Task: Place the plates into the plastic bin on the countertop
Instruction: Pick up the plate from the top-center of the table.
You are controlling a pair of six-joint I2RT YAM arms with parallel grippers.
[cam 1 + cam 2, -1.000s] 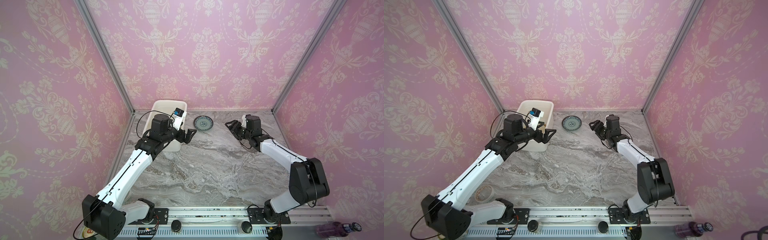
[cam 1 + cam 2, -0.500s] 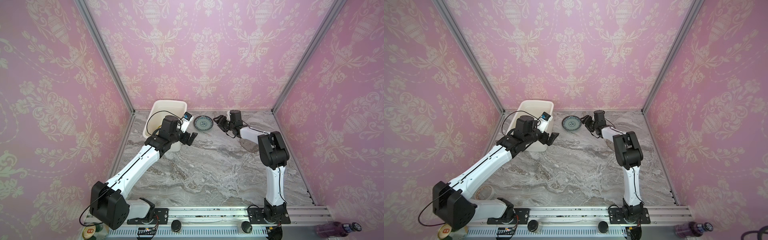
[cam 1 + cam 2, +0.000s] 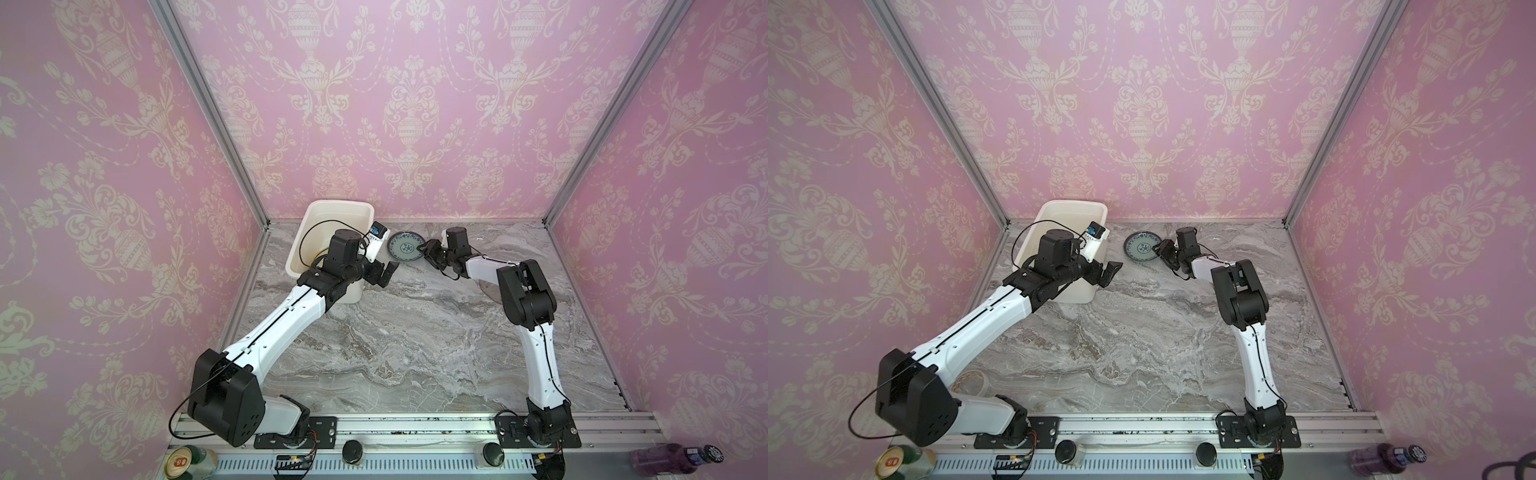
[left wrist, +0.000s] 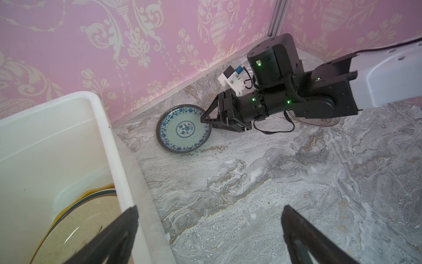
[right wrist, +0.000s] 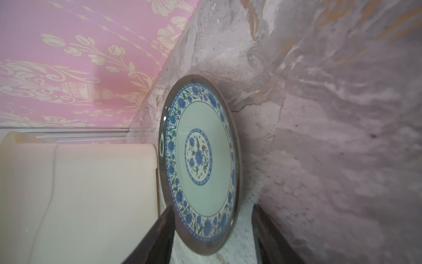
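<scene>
Glossy white link shells (image 3: 286,320), boxy black joint housings (image 3: 525,291), thin looping black cables (image 4: 276,132), small green indicator lights (image 4: 258,64), white camera bracket (image 4: 230,80).

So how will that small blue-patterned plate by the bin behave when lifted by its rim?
The plate looks glazed and glossy, so it will probably be slippery. It seems stiff ceramic, likely chipping if dropped on the countertop. If the right pincer grips only its rim, it may tilt.

Bin (image 3: 337,203): back-left corner of the counter (image 3: 415,340).
Stacked plates (image 4: 84,224): inside the bin.
Small plate (image 3: 405,245): on the counter, just right of the bin.
Right hand (image 4: 203,120): at the small plate's right edge.
</scene>
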